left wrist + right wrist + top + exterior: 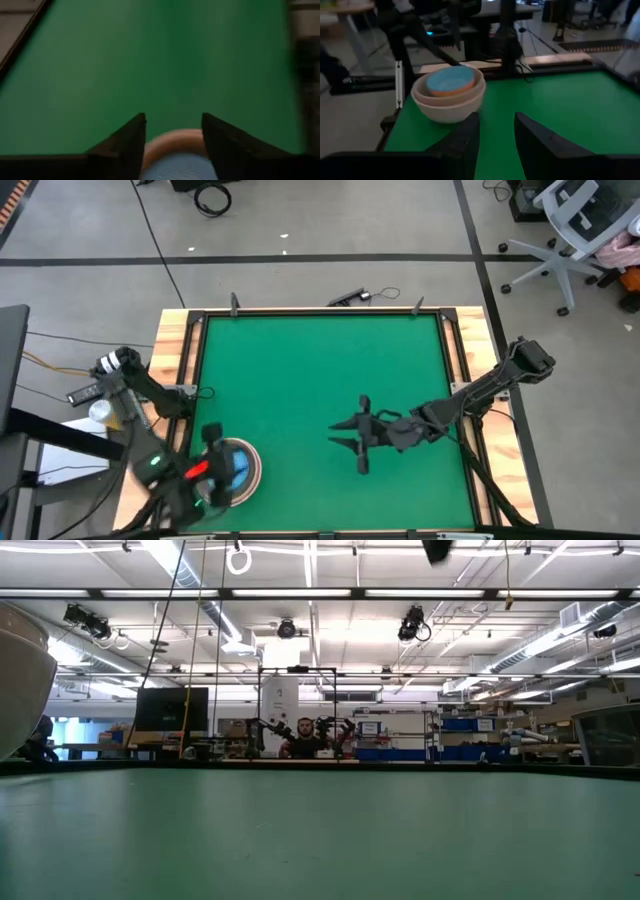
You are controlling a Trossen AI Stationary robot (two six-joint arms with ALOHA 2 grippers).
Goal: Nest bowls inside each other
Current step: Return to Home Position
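Note:
The bowls stand nested in one stack at the near left corner of the green mat. In the right wrist view the stack has a pale outer bowl, a tan rim inside it, and a light-blue bowl lying slightly tilted on top. My left gripper hangs open right over the stack, and the tan rim and blue bowl show between its fingers. My right gripper stands open above the mat's middle right, pointing toward the stack with nothing between its fingers. The pale outer bowl's side shows at the low view's left edge.
A black frame borders the green mat, which lies bare from the middle to the far edge. My left arm reaches in over the left frame. A person is far off in the room.

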